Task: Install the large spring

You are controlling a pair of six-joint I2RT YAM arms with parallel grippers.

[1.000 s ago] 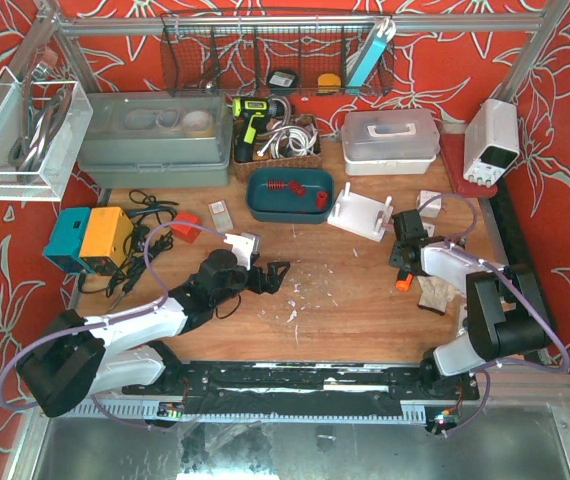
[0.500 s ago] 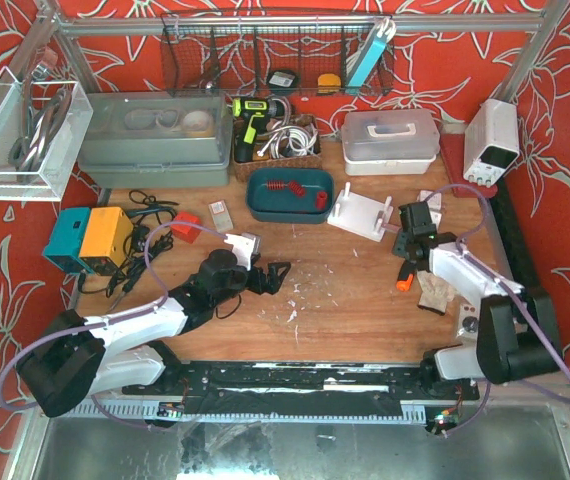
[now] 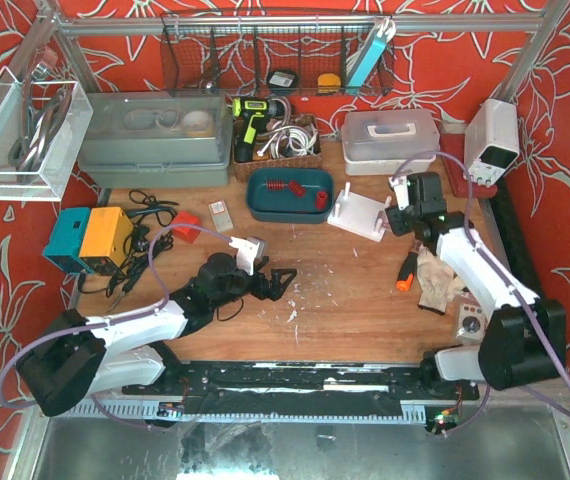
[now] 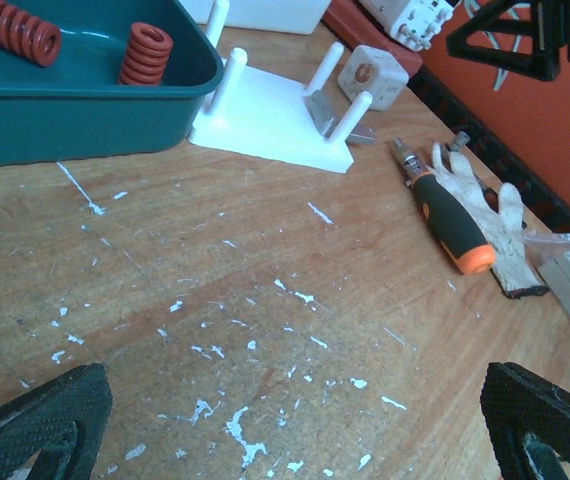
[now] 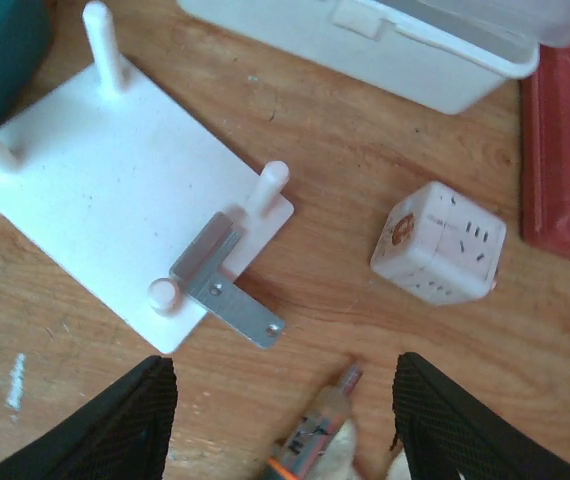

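Note:
Three red springs lie in the teal tray (image 3: 265, 205). Two of them show in the left wrist view too. The white peg board (image 3: 362, 214) lies right of the tray, with a metal bracket (image 5: 220, 280) at its corner. My left gripper (image 3: 276, 284) is open and empty over bare wood (image 4: 295, 430), well short of the tray. My right gripper (image 3: 402, 222) is open and empty just off the board's right edge (image 5: 285, 420).
An orange-and-black screwdriver (image 3: 404, 272) and a white glove (image 3: 435, 285) lie below the right gripper. A white cube socket (image 5: 437, 243) sits right of the board. A white lidded box (image 3: 390, 141) and a basket of tools (image 3: 275, 145) stand behind.
My right arm has moved away from the screwdriver toward the far side, up to the peg board's right edge. My left gripper has shifted slightly right.

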